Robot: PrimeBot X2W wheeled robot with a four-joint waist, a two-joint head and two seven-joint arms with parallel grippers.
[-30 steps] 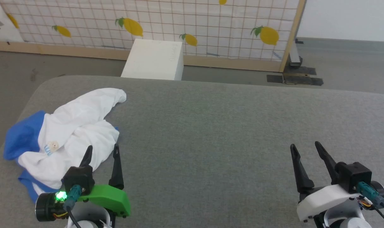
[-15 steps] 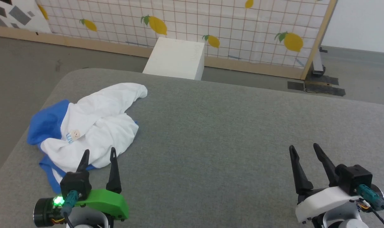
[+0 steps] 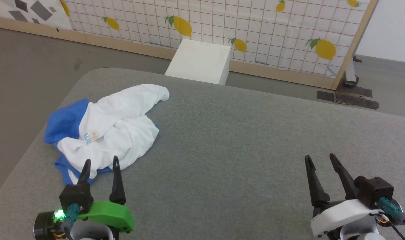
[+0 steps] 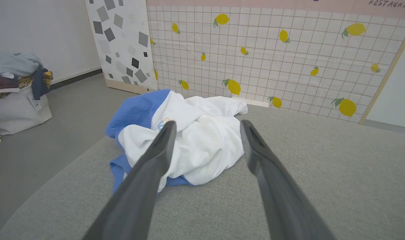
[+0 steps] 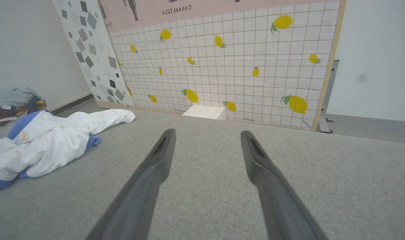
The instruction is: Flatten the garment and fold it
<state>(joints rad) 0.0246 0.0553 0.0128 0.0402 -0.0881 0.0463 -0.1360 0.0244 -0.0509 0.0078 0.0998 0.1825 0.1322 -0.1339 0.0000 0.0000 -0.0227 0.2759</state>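
The garment [image 3: 112, 133] lies crumpled in a heap on the left part of the grey table [image 3: 242, 140]: white body, blue sleeve bunched at its left, a small cartoon patch [image 3: 91, 135] facing up. It also appears in the left wrist view as the garment [image 4: 192, 140] and in the right wrist view as the garment [image 5: 52, 143]. My left gripper [image 3: 100, 162] is open just short of the heap's near edge, nothing between its fingers. My right gripper [image 3: 319, 159] stands open over bare table at the lower right, far from the shirt.
A white box [image 3: 199, 61] stands on the floor behind the table, before a lemon-print grid screen [image 3: 256, 26]. A bag with a pile of clothes [image 4: 12, 86] sits on the floor to the left. The table's rounded left edge runs close by the garment.
The head camera has turned left, so the whole scene shifted right in view. The garment lies as before. Both grippers stay open, each about where it was in the picture.
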